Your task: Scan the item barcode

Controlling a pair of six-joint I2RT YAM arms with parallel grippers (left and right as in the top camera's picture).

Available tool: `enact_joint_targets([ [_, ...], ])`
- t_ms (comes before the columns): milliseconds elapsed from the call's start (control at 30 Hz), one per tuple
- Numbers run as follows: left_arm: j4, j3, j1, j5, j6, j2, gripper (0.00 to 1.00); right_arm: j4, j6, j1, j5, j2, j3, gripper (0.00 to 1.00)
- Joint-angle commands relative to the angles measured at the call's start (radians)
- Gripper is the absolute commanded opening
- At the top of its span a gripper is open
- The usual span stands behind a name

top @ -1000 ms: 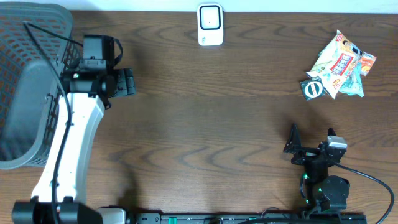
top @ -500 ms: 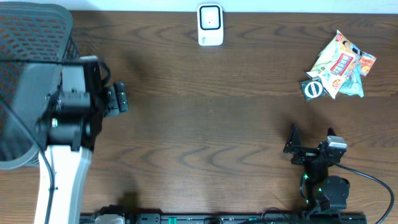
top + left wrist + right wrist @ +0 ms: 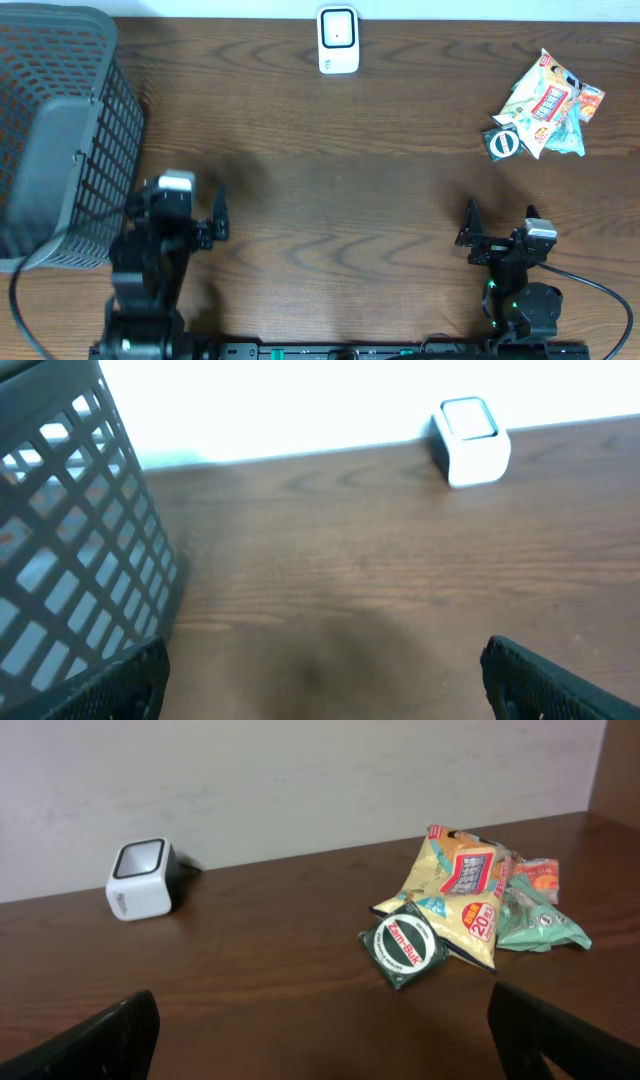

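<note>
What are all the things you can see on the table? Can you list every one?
table: one, dark brown wood, under everything
basket: one, grey mesh, far left corner
scanner: one, white box, middle of the far edge
snack packets: about three in a pile, yellow, orange and green, far right
small pack: one, green and black with a round label, at the near-left edge of the pile
cables: two, black, near left and near right corners
left end effector: one, black, near left beside the basket, open and empty
right end effector: one, black, near right, open and empty
</note>
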Motion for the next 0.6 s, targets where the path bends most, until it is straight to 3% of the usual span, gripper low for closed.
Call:
enact_joint_targets([
  [0, 0.037, -0.103, 0.002, 0.003, 0.018, -0.146, 0.98, -0.004, -0.011, -0.005, -0.002, -0.006, -0.002, 0.99],
  [200, 0.146, -0.241, 0.002, -0.006, 0.018, -0.303, 0.98, -0.004, -0.011, -0.005, -0.002, -0.006, -0.002, 0.99],
  [567, 0.375, -0.416, 0.002, -0.011, 0.018, -0.420, 0.98, -0.004, -0.011, -0.005, -0.002, -0.006, -0.002, 0.99],
])
